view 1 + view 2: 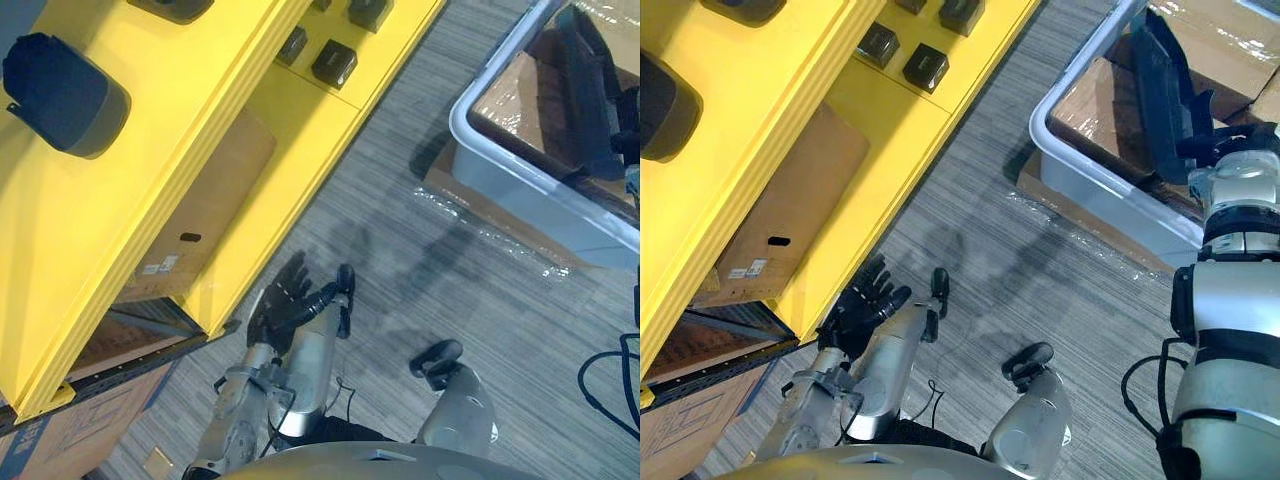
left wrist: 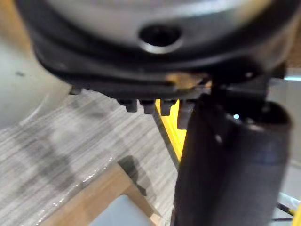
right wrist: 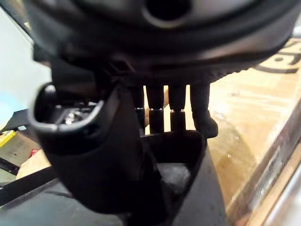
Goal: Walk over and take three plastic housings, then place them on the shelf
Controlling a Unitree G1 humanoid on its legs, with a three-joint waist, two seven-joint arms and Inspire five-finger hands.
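Note:
A black plastic housing stands tilted in the grey bin at the right. My right hand is down in the bin and shut on it. In the right wrist view the thumb is on the near side of the housing's dark wall and the fingers go over its edge. My left hand hangs open, fingers spread, above the floor by the foot of the yellow shelf. A large dark housing and smaller dark parts lie on the shelf.
A cardboard box sits on the shelf's lower level. More cardboard lines the bin and lies under it, wrapped in clear film. Grey striped carpet runs between shelf and bin.

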